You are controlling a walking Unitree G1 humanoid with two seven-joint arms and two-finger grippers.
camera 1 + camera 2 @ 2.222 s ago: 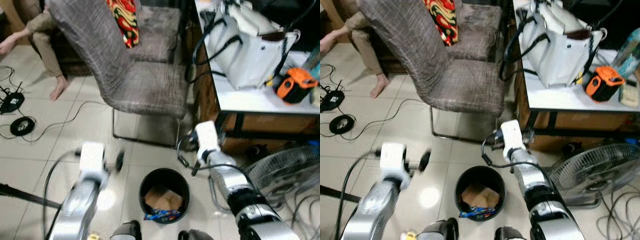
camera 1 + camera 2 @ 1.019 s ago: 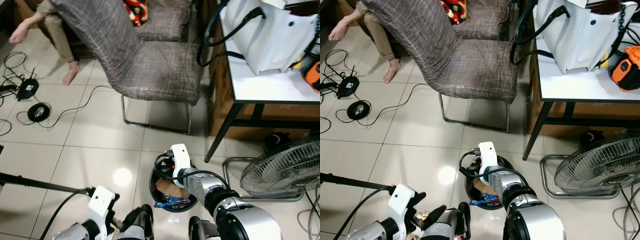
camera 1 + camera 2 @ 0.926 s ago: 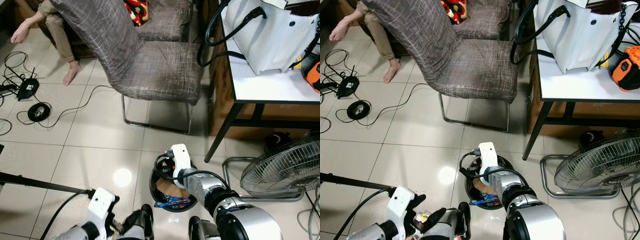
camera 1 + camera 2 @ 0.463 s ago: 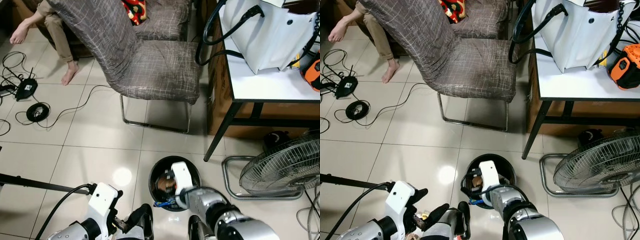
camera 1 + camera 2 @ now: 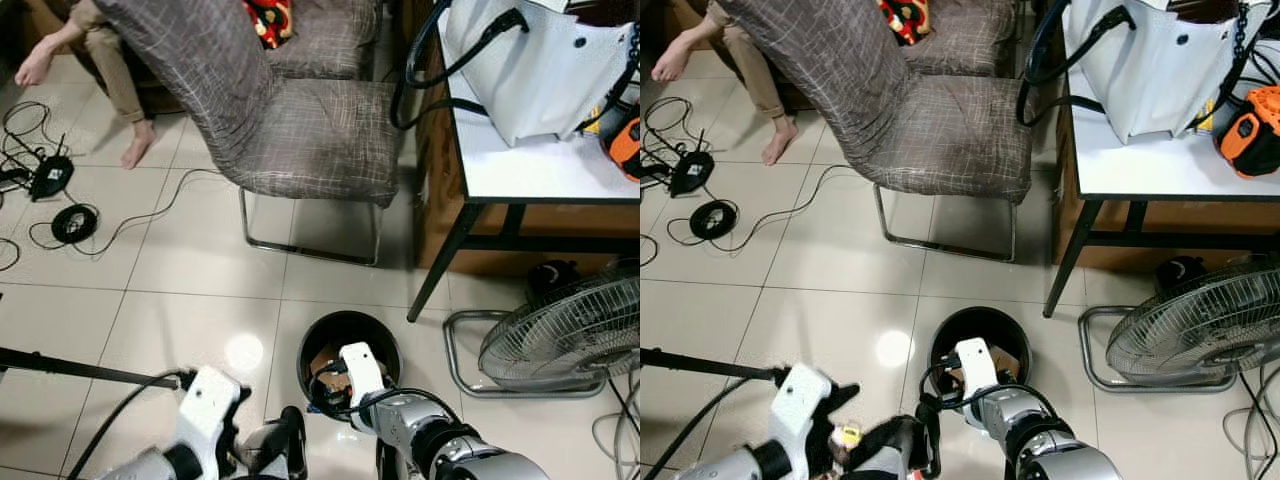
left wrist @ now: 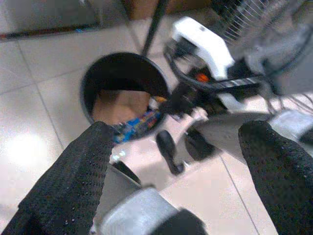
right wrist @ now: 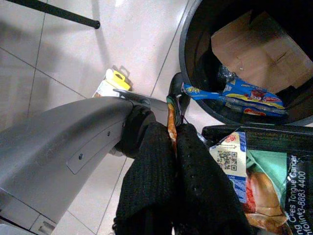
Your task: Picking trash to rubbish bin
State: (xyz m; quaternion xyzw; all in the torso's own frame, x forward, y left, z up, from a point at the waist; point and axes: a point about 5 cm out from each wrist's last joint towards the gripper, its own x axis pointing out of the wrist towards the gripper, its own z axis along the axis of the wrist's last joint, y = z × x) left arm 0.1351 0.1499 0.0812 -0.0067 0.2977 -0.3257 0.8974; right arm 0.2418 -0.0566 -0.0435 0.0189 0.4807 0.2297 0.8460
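Hanging low beside the robot's legs, the right tool (image 7: 171,147) has its two black fingers (image 7: 151,176) pressed together on a thin orange-edged wrapper (image 7: 171,131), just short of the bin (image 7: 195,103) rim. A printed packet (image 7: 254,181) lies against the same tool, touching the fingers; whether it is part of what is pinched is hard to tell from this angle. Inside the bin sit a piece of brown cardboard (image 7: 254,49) and a blue wrapper (image 7: 230,94). A small yellow-and-white scrap (image 7: 111,82) lies on the floor tiles (image 5: 180,320) near the bin, beside the robot's leg.

Lower left, the left tool (image 6: 171,161) hovers with its fingers (image 6: 73,176) spread wide and nothing between them; its wrist view looks toward the bin (image 6: 122,83) and the right arm's white housing (image 6: 203,41).

From the head views, the round black bin (image 5: 350,345) stands on the floor directly ahead of the robot, with the right wrist (image 5: 362,375) at its near rim. A fan (image 5: 560,335) stands to the right. Beyond, a grey chair (image 5: 290,130) sits beside a white tabletop (image 5: 520,170) carrying a white bag (image 5: 545,70) and an orange object (image 5: 625,140). Cables (image 5: 60,200) trail over the floor at far left, near a person's bare foot (image 5: 133,150).
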